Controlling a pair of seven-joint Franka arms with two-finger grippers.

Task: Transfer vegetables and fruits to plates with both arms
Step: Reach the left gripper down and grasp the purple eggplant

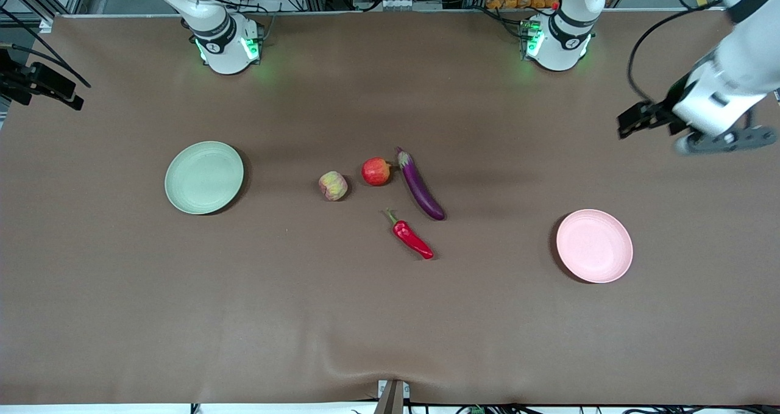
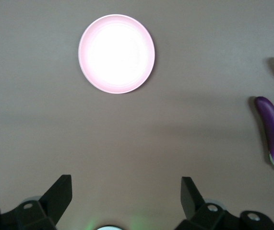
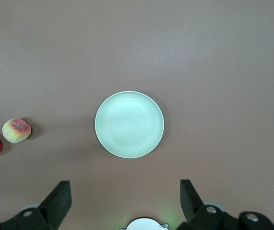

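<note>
The brown counter [image 1: 122, 316] holds four foods and two plates. I use the red apple [image 1: 376, 171] as the landmark.

The yellow-green fruit [image 1: 333, 186] sits near the red apple, toward the right arm's end of the counter and a bit nearer to the front camera. The purple eggplant [image 1: 419, 184] lies just beside the red apple, toward the left arm's end. The red chili pepper [image 1: 412, 236] lies nearer to the front camera than the red apple. The green plate [image 1: 203, 177] is well apart from the red apple, toward the right arm's end. The pink plate [image 1: 594, 246] is well apart from it too, toward the left arm's end. Both plates have nothing on them.

The left pincer [image 2: 126, 194] hangs high over the counter near the pink plate, wide open and holding nothing. The right pincer [image 3: 125, 194] hangs high over the counter near the green plate, wide open and holding nothing too.
</note>
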